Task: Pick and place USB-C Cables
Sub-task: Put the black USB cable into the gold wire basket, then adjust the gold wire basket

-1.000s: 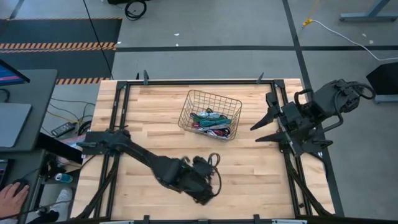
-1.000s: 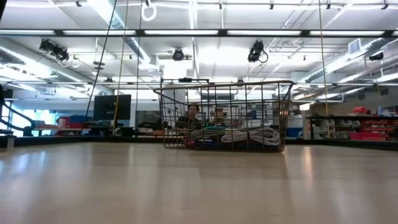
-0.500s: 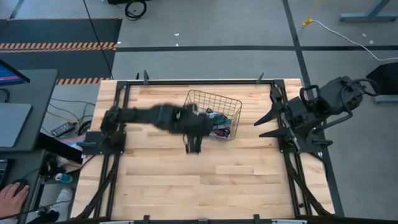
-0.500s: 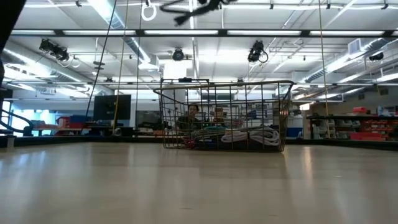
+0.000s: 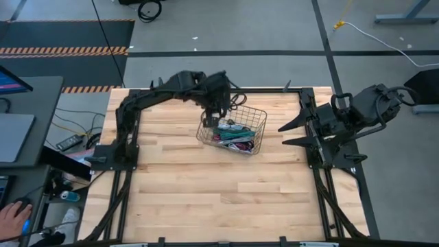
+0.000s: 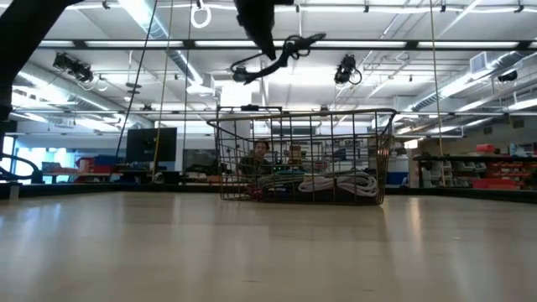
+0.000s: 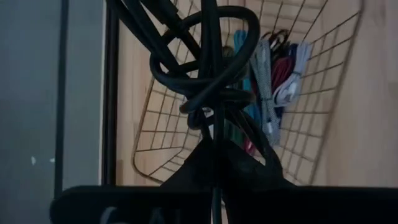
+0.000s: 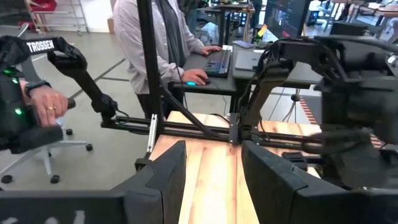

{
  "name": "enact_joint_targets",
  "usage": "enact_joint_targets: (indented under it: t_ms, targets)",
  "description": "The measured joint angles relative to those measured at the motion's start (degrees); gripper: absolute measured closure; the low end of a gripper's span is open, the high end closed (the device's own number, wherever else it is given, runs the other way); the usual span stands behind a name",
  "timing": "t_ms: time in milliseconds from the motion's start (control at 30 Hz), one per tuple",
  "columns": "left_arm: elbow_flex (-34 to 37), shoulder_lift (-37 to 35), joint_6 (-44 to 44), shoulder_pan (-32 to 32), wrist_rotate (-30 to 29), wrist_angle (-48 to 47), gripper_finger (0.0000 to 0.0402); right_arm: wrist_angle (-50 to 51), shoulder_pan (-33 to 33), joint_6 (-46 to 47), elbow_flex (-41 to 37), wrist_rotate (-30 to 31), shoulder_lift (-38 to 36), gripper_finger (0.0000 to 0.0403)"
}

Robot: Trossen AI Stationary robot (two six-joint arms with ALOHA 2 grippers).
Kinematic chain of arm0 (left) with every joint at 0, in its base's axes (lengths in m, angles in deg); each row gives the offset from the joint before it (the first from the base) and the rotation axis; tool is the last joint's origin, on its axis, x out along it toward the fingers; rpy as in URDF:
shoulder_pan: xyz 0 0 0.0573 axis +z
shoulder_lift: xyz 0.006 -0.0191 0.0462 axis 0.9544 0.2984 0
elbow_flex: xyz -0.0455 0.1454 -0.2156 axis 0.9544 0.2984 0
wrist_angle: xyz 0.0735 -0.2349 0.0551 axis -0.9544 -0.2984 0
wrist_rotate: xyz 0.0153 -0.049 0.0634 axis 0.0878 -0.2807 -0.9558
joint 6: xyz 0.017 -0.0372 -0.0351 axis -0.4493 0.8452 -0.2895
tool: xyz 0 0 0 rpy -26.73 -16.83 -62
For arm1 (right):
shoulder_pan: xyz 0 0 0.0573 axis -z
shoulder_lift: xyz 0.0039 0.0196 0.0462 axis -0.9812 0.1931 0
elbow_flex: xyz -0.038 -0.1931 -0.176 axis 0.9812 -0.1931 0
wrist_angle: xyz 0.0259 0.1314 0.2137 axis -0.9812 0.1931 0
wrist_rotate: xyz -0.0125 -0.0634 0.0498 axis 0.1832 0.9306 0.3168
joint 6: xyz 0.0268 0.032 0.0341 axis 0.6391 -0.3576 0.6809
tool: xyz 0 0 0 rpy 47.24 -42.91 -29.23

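Table: pale wood (image 5: 206, 199), wire basket (image 5: 257, 123) near its far edge.
Left gripper (image 5: 218, 110): pinching a black cable (image 7: 211, 68) above the basket (other cables (image 5: 232, 135) inside).
Right gripper (image 5: 291, 134): fingers spread, at the table's right edge.

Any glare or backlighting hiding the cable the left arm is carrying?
Low view: ceiling lights leave the black cable and left gripper silhouetted. Left wrist view: the cable is a dark, soft shape above the basket. High view: evenly lit, no glare.
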Motion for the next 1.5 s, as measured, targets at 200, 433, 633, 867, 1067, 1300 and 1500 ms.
enact_joint_targets:
  t_ms: [200,433,633,867,1067,1300,1500]
  targets:
    - [5.76,0.01,-5.35,2.65,2.37,2.00,0.0387,-0.41,0.00,-0.15,0.00,0.12,0.00,0.0241]
    - [18.35,0.17,-8.73,0.27,5.54,7.51,0.0387,-0.80,0.02,-0.17,0.00,2.20,0.00,0.0241]
    - [23.29,0.17,-8.88,-1.61,5.70,12.84,0.0385,-0.78,0.02,0.00,0.00,3.13,0.01,0.0241]
    - [21.76,0.11,-8.39,-1.50,5.55,14.88,0.0334,-0.78,0.02,0.02,0.00,3.13,0.04,0.0241]
    - [17.95,0.09,-8.03,-1.54,5.59,15.80,0.0309,-0.77,0.01,-0.02,0.00,3.23,0.05,0.0241]
    - [7.18,0.11,4.28,-1.73,5.54,9.95,0.0307,7.85,0.85,2.53,-0.02,17.92,-1.58,0.0247]
    - [-5.01,-0.15,8.23,-4.37,2.55,0.23,0.0311,23.51,3.87,16.61,-0.09,19.23,-1.99,0.0345]
